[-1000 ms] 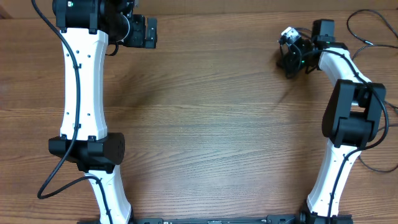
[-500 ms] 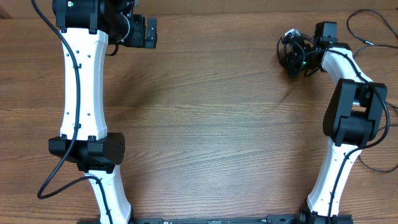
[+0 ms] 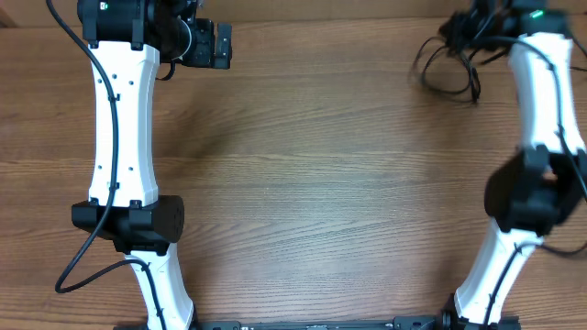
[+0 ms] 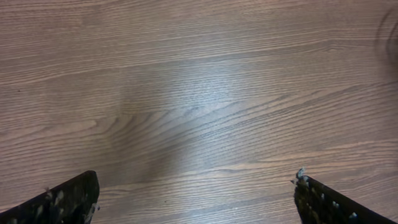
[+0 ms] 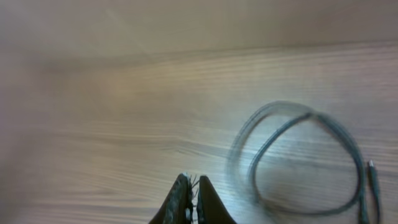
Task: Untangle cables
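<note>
Wood-grain brown tabletop (image 3: pixel 321 183) fills every view, and most of it lies bare between my two white arms. From overhead, my left pincer (image 3: pixel 223 46) sits at the far left corner, well apart from anything. My right arm stretches to the far right corner. There my right pincer (image 3: pixel 459 27) is smeared by motion blur, right beside the thin black cables (image 3: pixel 475 84). Those cables lie in loose loops just below it, reaching towards the middle of the tabletop. My own right arm runs alongside the bundle and covers the corner behind it.

The left wrist camera shows what the overhead cannot: my left pincer (image 4: pixel 196 180) has its two dark fingers (image 4: pixel 62 202) spread wide, with only plain wood between them. A faint dark arc touches that picture's right edge, too blurred to name.

The right wrist camera shows my right pincer (image 5: pixel 191 198) with its tips pressed together at the bottom of the frame. The cables (image 5: pixel 311 114) show to the right of those tips as overlapping rings, blurred. A small slim plug (image 5: pixel 372 171) sits at the outer edge. Whether a strand is pinched between the closed tips I cannot tell, since the overhead blur hides the meeting point and this close view shows the loops beside the tips, not in them.
</note>
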`<state>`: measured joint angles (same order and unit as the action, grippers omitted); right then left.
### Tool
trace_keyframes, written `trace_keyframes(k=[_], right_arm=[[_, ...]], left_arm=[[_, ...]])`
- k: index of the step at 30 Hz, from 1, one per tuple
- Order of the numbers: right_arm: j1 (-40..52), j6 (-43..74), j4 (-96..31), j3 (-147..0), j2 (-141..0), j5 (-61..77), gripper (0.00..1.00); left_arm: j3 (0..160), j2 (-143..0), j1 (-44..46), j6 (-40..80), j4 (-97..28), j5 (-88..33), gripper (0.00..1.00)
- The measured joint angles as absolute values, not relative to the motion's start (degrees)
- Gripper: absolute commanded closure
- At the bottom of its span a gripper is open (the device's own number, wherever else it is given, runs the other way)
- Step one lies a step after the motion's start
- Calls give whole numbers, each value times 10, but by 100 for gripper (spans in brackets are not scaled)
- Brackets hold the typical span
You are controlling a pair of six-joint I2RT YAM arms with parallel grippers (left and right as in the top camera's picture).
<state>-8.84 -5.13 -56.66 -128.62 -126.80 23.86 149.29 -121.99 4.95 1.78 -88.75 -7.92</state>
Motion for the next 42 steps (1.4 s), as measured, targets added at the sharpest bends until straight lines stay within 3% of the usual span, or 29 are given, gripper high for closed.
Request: trace_keyframes(k=[9, 10, 11, 12, 13, 17, 24, 27, 42], right_arm=[[-88, 72, -605, -1351, -1096, 331, 96], [-87, 72, -606, -1351, -1088, 326, 88], [-86, 67, -612, -1352, -1084, 311, 61], [-86, 60, -618, -1352, -1084, 296, 9], [-86, 56, -627, -1351, -1085, 277, 0], [-86, 3, -634, -1309, -1101, 219, 0], [-86, -336, -623, -1135, -1169, 276, 6], [-86, -439, -575, -1068, -1206, 270, 13], [-73, -561, -365, -976, -1272, 253, 11]], left_arm=[[1493, -1220, 50, 18, -887, -79, 0], [1493, -1220, 50, 18, -887, -79, 0], [1493, -1220, 50, 18, -887, -79, 0], [1493, -1220, 50, 18, -887, -79, 0], [1493, -1220, 50, 18, -887, -79, 0], [1493, -1220, 50, 18, -887, -79, 0], [1493, -1220, 50, 18, -887, -79, 0], [1493, -1220, 50, 18, -887, -79, 0], [1493, -1220, 50, 18, -884, -79, 0]])
